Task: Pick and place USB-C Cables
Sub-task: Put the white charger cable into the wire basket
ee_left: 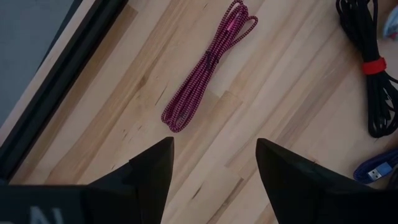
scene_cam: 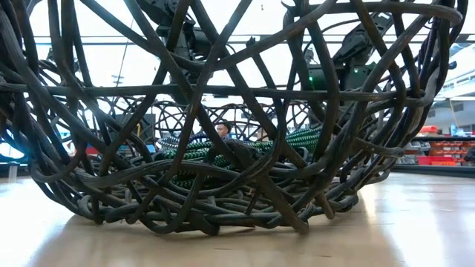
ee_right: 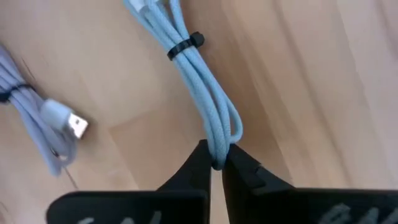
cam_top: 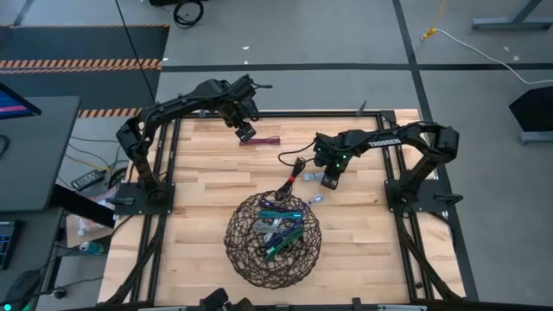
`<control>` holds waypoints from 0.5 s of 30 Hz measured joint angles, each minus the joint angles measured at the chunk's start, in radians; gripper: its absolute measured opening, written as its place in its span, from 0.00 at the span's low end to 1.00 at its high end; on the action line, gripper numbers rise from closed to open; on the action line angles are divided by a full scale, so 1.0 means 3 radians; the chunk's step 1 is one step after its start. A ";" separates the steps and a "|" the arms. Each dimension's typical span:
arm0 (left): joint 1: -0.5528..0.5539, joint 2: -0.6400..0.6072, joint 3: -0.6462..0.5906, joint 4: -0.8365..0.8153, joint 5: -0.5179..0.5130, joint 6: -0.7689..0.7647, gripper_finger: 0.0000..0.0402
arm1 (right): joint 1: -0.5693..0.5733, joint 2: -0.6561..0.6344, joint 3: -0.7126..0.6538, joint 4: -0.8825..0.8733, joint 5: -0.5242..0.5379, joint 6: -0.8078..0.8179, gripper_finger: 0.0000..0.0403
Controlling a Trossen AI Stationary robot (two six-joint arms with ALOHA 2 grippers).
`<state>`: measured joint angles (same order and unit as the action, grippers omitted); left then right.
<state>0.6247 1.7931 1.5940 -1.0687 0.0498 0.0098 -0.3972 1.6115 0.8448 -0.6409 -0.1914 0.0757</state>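
Observation:
My left gripper (cam_top: 246, 132) is open over the table's far side, just short of a maroon cable bundle (ee_left: 208, 62) that lies flat on the wood, also in the high view (cam_top: 260, 140). My right gripper (cam_top: 330, 181) is shut on a light blue cable bundle (ee_right: 202, 81) right of the table's middle. A pale grey cable (ee_right: 43, 121) lies beside it. A black cable (cam_top: 294, 164) lies between the arms. Several teal, green and purple cables lie in the round wire-mesh basket (cam_top: 242, 259). My right gripper pinches the light blue cable's looped end (ee_right: 219, 144) between its two fingertips, several strands together. The fingers come from above and lie in line with the bundle. The rest of the bundle, tied by a black band (ee_right: 185, 46), stretches away along the wood.
The basket stands at the table's near middle and fills the low view (scene_cam: 223, 185), green coils (scene_cam: 297, 139) showing inside. The left wrist view also shows a black cable with a red tie (ee_left: 372, 65) and a blue cable (ee_left: 376, 168). Bare wood lies left and right of the basket.

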 joint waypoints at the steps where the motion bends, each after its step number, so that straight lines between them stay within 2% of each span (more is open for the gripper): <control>1: 0.0000 0.0000 0.0000 0.0000 0.0000 -0.0009 0.58 | 0.0000 0.0000 0.0000 0.0031 -0.0006 0.0024 0.05; 9: -0.0001 0.0000 0.0000 -0.0003 0.0000 -0.0022 0.58 | 0.0070 -0.0101 0.0000 0.0021 -0.0082 0.0160 0.05; 15: 0.0000 0.0000 0.0000 -0.0004 0.0000 -0.0023 0.58 | 0.0196 -0.0589 0.0138 -0.0126 -0.0061 0.0398 0.05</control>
<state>0.6245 1.7931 1.5940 -1.0698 0.0498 0.0029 -0.3383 1.4349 0.8863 -0.6786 -0.2098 0.1952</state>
